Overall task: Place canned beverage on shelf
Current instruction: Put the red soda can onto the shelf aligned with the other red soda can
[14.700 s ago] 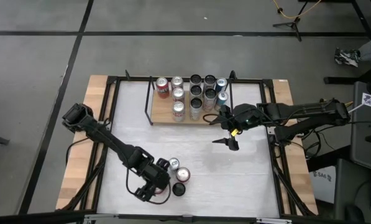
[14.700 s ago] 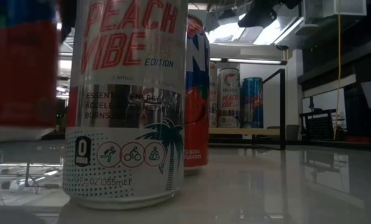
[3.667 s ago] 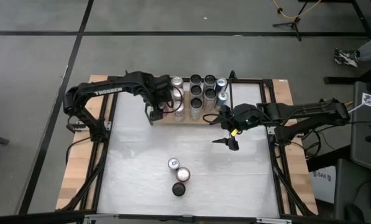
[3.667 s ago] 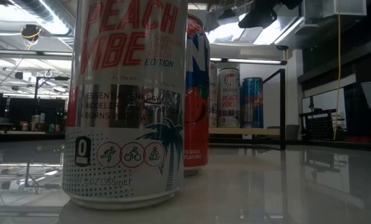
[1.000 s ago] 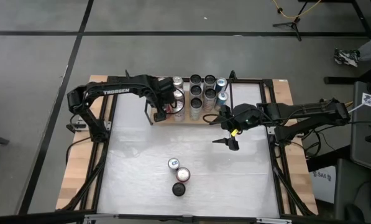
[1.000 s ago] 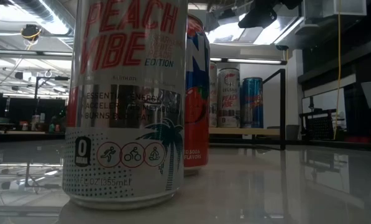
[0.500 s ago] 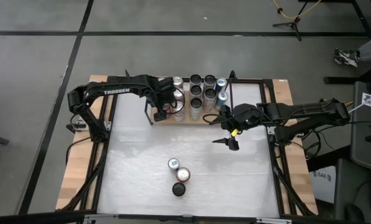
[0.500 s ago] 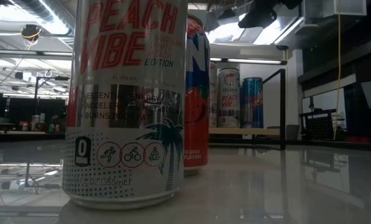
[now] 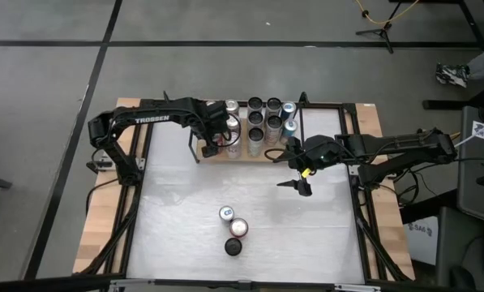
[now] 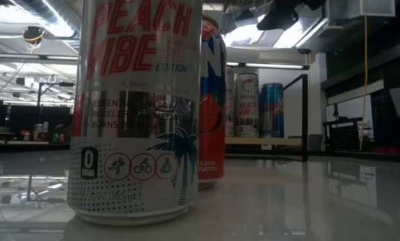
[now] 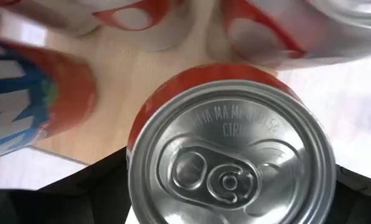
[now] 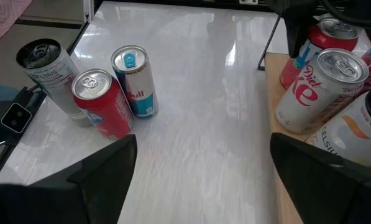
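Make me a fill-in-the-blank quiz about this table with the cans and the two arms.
1. Loose cans standing together on the white table, off the shelf: ___.
2. The arm reaching over the shelf's end is the ___ arm.
3. The left gripper stands around a can with a ___ body.
4. The right gripper hovers with its jaws ___.

Answers: three; left; red; open

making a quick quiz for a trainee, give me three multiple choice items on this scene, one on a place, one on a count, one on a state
1. Where is the left gripper?
A. over the shelf's left end
B. by the loose cans
C. off the table

2. How many cans stand loose on the tabletop?
A. one
B. three
C. six

3. How are the right gripper's jaws?
A. shut on a can
B. open, empty
C. shut, empty

Key: 1 A, the high view shows it above the shelf. 2 B, three cans cluster near the front. 3 B, the right wrist view shows spread fingers with nothing between.
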You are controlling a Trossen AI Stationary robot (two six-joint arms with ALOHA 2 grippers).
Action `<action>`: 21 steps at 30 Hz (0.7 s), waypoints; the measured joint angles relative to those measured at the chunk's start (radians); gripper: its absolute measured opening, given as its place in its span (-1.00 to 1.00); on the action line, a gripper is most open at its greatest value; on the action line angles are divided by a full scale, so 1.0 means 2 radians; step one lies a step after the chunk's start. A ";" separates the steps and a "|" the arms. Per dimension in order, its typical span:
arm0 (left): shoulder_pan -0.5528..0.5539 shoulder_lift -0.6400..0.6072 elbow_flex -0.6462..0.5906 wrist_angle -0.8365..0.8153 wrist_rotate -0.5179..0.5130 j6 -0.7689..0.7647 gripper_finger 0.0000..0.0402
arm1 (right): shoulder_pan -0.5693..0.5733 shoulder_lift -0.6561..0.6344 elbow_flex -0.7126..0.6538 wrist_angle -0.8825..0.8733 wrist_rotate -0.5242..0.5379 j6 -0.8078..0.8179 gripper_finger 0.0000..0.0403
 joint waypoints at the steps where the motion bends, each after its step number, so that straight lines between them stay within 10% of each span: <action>1: 0.000 0.000 0.000 0.000 -0.006 -0.004 0.70 | 0.000 0.000 0.000 0.000 0.000 0.000 0.80; 21: 0.000 -0.058 0.000 -0.003 -0.039 -0.006 0.70 | 0.000 0.000 0.000 0.000 0.000 0.000 0.80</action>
